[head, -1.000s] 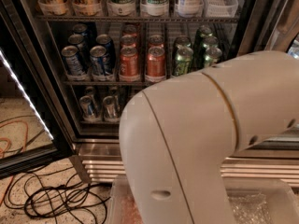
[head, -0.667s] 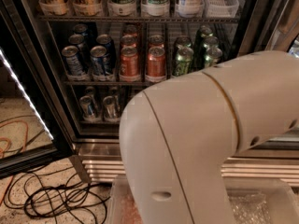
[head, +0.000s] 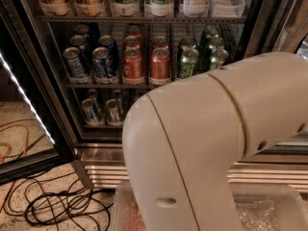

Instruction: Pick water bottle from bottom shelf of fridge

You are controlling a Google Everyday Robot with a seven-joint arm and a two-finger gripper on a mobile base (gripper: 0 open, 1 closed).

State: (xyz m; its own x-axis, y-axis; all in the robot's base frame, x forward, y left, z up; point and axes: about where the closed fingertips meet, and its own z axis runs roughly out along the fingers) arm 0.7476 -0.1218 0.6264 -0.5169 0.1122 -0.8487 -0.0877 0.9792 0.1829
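Observation:
The fridge [head: 269, 13] stands open in front of me, with a dark interior and wire racks. The bottom shelf [head: 98, 125] shows only at its left end, where four silver-blue cans [head: 98, 110] stand. My white arm [head: 216, 143] fills the lower right of the camera view and covers the rest of that shelf. The water bottle is hidden or out of view. The gripper is not in view.
The rack above holds blue [head: 89, 57], orange [head: 147, 57] and green cans [head: 202, 52]. The top rack [head: 139, 19] holds bottles and a white basket [head: 226, 1]. The open door [head: 24, 95] is at left. Black and orange cables [head: 53, 201] lie on the floor. A steel base grille [head: 103, 170] runs below.

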